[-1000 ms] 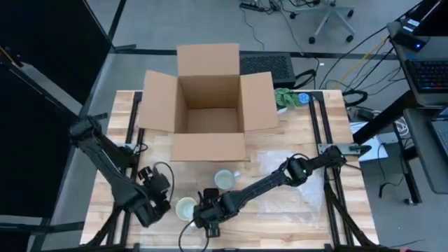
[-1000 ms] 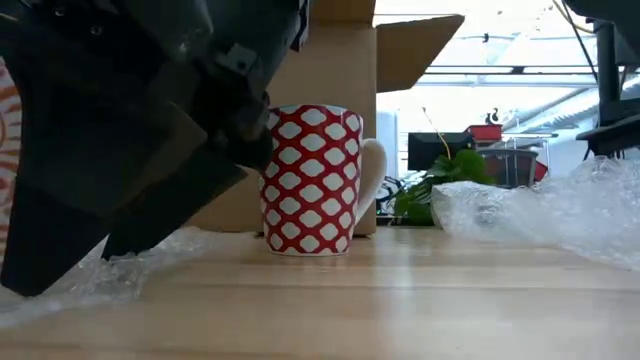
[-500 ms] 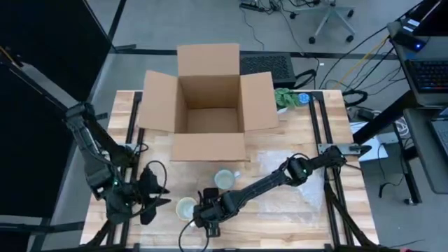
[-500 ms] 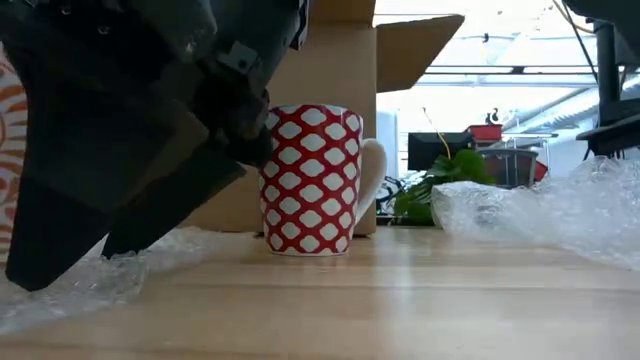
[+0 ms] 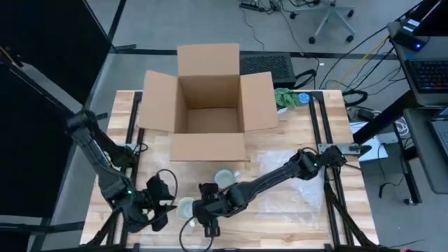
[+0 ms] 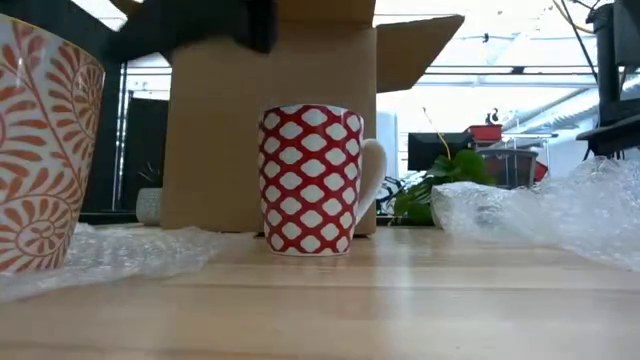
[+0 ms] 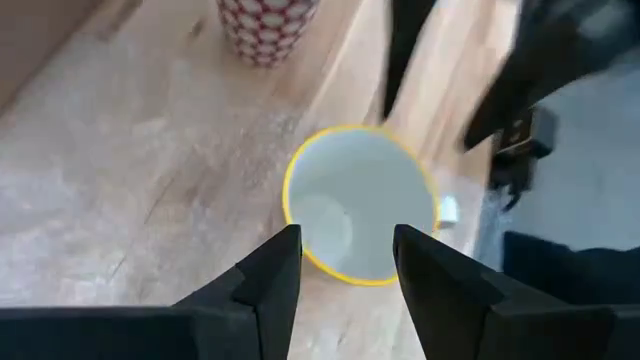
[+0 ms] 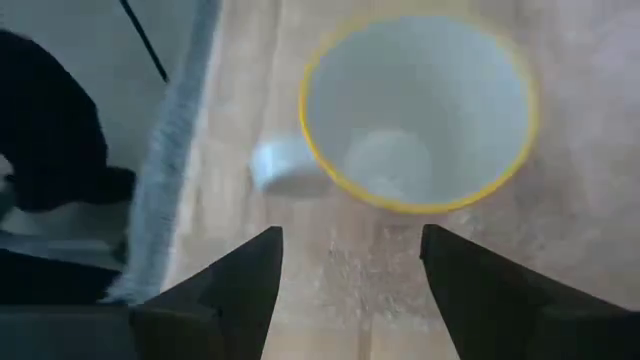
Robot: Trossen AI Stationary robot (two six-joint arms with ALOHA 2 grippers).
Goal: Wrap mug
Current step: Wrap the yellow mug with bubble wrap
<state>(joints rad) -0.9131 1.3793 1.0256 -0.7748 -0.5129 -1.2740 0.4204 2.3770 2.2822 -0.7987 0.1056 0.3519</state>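
An orange-patterned mug (image 6: 40,150) with a yellow rim (image 5: 185,207) stands upright near the table's front edge, its base on a sheet of bubble wrap (image 6: 130,250). My left gripper (image 5: 163,204) hovers open to its left, looking down into the mug (image 7: 360,205). My right gripper (image 5: 204,210) hovers open to its right, above the mug (image 8: 420,110) and its white handle (image 8: 285,165). A red-and-white mug (image 6: 310,180) stands behind, on the table.
An open cardboard box (image 5: 208,98) stands at the back centre. More bubble wrap (image 6: 540,215) lies crumpled on the table's right side (image 5: 294,178). A green plant (image 5: 285,98) sits at the far right of the box. Bare wood shows near the front right.
My right gripper has risen, leaving the low view, where it had hidden the orange-patterned mug. My left arm has swung and brought its gripper a little toward the table's near edge, beside the mug. Both mugs have stayed put.
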